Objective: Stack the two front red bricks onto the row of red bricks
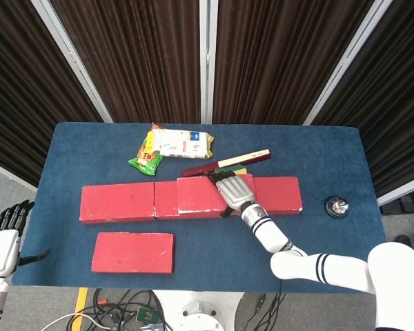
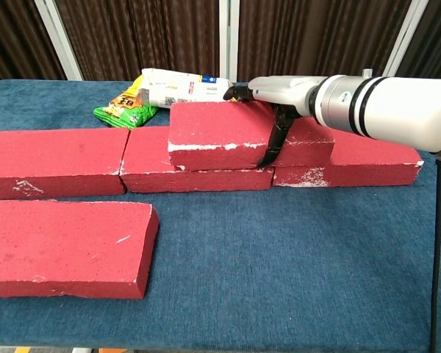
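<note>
A: What is hard to make out?

B: From the head view the right hand [image 1: 234, 193] covers part of the right half of the upper brick [image 1: 203, 194], so that part is hidden. Behind it the wooden sticks [image 1: 228, 163] are partly masked by the fingers. The left hand [image 1: 3, 238] sits at the frame's left edge, off the tabletop [image 1: 331, 234], and the chest view does not show it at all.

A: And the hands themselves?

B: The right hand grasps the upper brick: fingers lie over its top and far edge, the thumb [image 2: 270, 147] runs down its near face. The left hand holds nothing, its fingers loosely apart.

A: Where are the bricks?

B: The upper brick rests on the row of red bricks [image 2: 132, 158], over the joint between the middle and right ones, directly under the right hand. The front brick [image 2: 62, 246] lies flat near the tabletop's front left, well apart from both hands. Snack packets [image 1: 169, 146] lie behind the row.
</note>
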Tool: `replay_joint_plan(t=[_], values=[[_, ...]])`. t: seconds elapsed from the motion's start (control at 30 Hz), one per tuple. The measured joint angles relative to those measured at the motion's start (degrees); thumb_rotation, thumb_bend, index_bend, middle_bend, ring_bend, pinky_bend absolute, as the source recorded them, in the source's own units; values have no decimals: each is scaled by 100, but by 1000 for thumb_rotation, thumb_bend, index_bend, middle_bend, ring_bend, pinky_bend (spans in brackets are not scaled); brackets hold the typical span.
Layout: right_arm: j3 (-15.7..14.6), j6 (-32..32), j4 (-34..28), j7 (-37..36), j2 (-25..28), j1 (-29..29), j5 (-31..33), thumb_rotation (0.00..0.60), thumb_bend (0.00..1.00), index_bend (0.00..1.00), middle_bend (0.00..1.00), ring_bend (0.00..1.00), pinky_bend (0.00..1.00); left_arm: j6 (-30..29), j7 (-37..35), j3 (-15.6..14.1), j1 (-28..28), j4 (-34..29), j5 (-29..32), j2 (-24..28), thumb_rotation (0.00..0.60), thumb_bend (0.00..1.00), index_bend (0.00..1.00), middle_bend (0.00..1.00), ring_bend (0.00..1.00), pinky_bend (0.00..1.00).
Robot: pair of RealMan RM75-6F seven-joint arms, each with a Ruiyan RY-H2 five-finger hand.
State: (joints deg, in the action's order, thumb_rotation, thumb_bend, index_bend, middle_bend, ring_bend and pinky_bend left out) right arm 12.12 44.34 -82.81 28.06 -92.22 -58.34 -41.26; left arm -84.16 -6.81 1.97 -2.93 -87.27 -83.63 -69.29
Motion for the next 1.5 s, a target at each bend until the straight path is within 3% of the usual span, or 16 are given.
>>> replay_joint_plan(t=[1.3,1.5], values=[[-212,-28,165,-94,-90,-364,401,600,90,0,133,96,114,66,-255,2,7,137,36,3,600,0,4,0,0,0],[-207,-15,147,-119,-96,-389,444,600,74,0,81,31,64,63,-288,6,9,158,34,3,600,0,4,0,0,0]])
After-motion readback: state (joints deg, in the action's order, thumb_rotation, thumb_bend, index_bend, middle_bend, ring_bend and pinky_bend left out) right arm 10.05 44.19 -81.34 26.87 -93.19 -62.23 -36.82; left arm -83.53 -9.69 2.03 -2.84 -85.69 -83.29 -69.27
